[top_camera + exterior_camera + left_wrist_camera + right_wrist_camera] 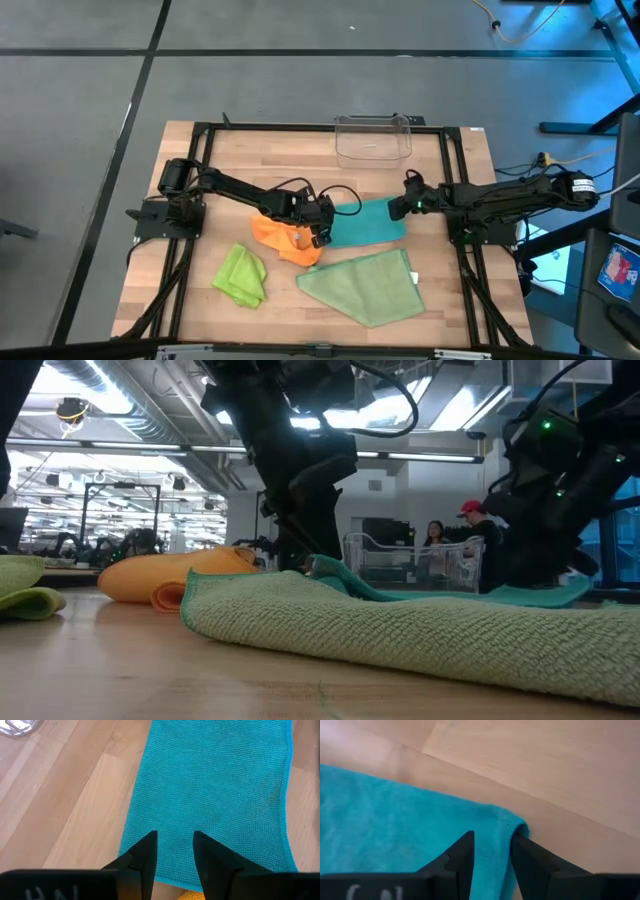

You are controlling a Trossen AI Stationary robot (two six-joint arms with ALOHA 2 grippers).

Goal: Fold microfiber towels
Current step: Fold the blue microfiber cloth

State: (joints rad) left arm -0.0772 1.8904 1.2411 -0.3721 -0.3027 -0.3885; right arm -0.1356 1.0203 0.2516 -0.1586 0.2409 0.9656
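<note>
The teal towel (365, 222) lies spread flat mid-table. Its left end (165, 880) rests on the crumpled orange towel (280, 240). My left gripper (322, 233) is open over that left end, and teal cloth (210, 785) shows flat in the gap between its fingers (175, 837). My right gripper (400, 208) is open at the teal towel's far right corner (517, 826), one finger on each side of the corner cloth (492, 837). The lime towel (242, 275) lies bunched at the near left. The sage towel (365, 285) lies spread at the near middle. My left gripper slants down over the teal towel's left end (172, 870). The cloth lies flat there, and I cannot tell whether the fingertips touch it. My right gripper slants down over the far right corner (510, 822), which curls up a little beside one finger (527, 855). Whether it touches the corner I cannot tell.
A clear plastic bin (373, 138) stands at the far edge, mid-table. Bare wood lies between the bin and the teal towel. A black frame rail (300, 127) borders the tabletop. In the low view, people (470, 530) sit in the room beyond the table.
</note>
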